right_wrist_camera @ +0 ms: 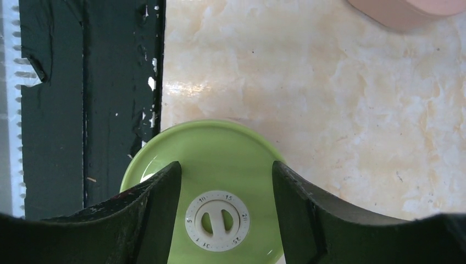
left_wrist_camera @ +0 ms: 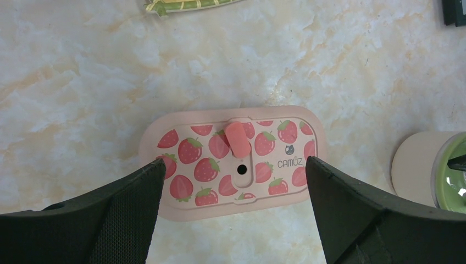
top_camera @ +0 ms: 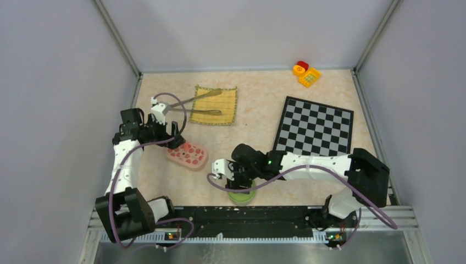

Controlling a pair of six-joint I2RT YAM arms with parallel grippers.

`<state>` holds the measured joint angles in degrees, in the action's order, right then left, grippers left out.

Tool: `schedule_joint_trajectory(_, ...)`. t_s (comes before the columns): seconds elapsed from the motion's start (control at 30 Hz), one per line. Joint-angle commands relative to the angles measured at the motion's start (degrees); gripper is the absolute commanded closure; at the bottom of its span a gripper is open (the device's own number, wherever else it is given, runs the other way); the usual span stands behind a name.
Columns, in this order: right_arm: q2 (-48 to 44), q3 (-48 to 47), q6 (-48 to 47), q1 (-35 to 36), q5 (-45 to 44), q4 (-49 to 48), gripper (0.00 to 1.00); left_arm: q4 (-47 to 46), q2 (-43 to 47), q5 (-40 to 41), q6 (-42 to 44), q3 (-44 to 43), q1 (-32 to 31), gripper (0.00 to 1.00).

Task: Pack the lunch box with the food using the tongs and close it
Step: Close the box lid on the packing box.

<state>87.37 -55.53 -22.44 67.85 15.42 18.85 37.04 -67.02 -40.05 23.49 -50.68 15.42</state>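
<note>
The lunch box (top_camera: 187, 155) is a pink box with a strawberry-printed lid (left_wrist_camera: 233, 159) lying on it, left of centre on the table. My left gripper (left_wrist_camera: 233, 184) hovers over the box's near edge, open wide, with one finger on either side of the lid's middle and touching nothing. The slim silver tongs (top_camera: 204, 112) lie spread on the yellow mat (top_camera: 228, 104) behind the box. My right gripper (right_wrist_camera: 225, 187) hangs open over a round green container lid (right_wrist_camera: 209, 151), its fingers on either side of the white dial (right_wrist_camera: 217, 221) with gaps. The food is out of view.
A chessboard (top_camera: 314, 126) lies at the right. Red, yellow and orange toy blocks (top_camera: 306, 73) sit at the back right corner. The green container (top_camera: 242, 196) stands close to the black rail (right_wrist_camera: 88, 104) at the table's near edge. Grey walls enclose the table.
</note>
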Motion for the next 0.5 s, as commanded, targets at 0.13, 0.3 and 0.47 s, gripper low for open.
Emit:
schedule_joint_trajectory(0.13,-5.4,1.2,-1.7,0.5,-5.6,6.8,0.38,-1.2,1.2,-0.7,-0.2,-1.2,-0.1,0.01)
schedule_joint_trajectory(0.3,-12.6,1.3,-4.2,0.4,-2.5,7.9,0.35,-1.5,1.0,-0.6,-2.3,-1.9,0.0,0.01)
schedule_joint_trajectory(0.47,-14.2,3.1,-6.6,5.0,-2.1,10.0,0.34,-1.4,0.8,-0.9,-3.2,-2.3,0.0,0.01)
